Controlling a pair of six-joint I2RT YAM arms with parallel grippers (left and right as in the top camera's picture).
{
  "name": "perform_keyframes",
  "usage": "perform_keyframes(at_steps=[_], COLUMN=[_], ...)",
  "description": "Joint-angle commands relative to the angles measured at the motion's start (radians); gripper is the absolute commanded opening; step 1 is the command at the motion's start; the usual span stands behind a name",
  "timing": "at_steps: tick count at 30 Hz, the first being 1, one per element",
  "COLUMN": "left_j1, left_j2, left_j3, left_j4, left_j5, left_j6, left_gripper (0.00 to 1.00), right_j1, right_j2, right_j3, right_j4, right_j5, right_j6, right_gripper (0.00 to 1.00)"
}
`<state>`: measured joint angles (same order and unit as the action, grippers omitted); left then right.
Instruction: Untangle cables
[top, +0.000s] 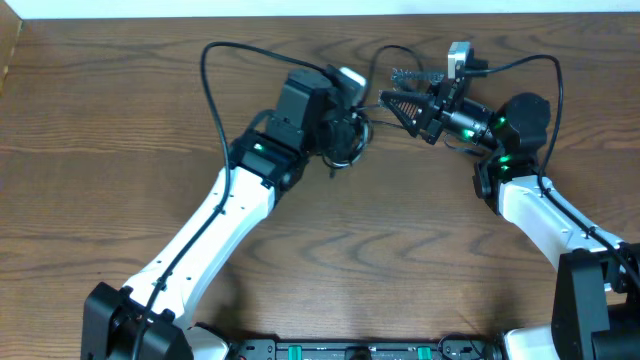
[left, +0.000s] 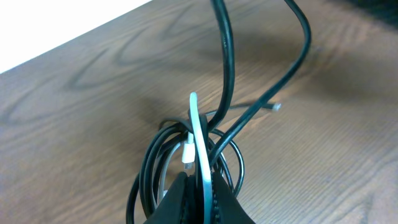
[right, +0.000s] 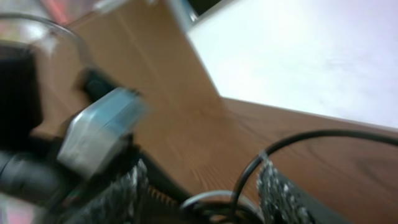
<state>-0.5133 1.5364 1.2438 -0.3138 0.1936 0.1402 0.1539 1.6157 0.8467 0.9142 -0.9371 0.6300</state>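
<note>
The cables (top: 351, 140) are a tangled bundle of black coils and a white cord held above the table, near the centre at the back. My left gripper (top: 342, 128) is shut on this bundle. In the left wrist view its jaws (left: 199, 190) pinch the white cord (left: 196, 127) among black loops (left: 149, 168), two black strands (left: 225, 62) rise away, and a small plug end (left: 277, 107) sticks out above the wood. My right gripper (top: 393, 89) is open just right of the bundle. In the blurred right wrist view its fingers (right: 202, 193) straddle a black strand (right: 298, 140) and a white loop (right: 214, 198).
The wooden table (top: 120, 150) ends at a far edge near the top of the overhead view. Thick black arm wires (top: 207, 70) (top: 545, 62) arch over the left arm and the right arm. The two grippers are close together at the back centre.
</note>
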Motion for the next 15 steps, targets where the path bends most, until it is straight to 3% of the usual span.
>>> perform_keyframes(at_steps=[1, 15], left_j1=[-0.015, -0.017], left_j2=[-0.016, -0.016], left_j3=[0.008, 0.008], left_j4=[0.037, 0.07], left_j5=[0.016, 0.017], left_j6=[0.069, 0.069], left_gripper=[0.08, 0.07], right_j1=[0.005, 0.092], right_j2=[-0.005, -0.005], right_j3=[0.009, 0.009], right_j4=[-0.075, -0.229], right_j5=[0.126, 0.348], right_j6=[-0.018, -0.018], right_gripper=[0.54, 0.53])
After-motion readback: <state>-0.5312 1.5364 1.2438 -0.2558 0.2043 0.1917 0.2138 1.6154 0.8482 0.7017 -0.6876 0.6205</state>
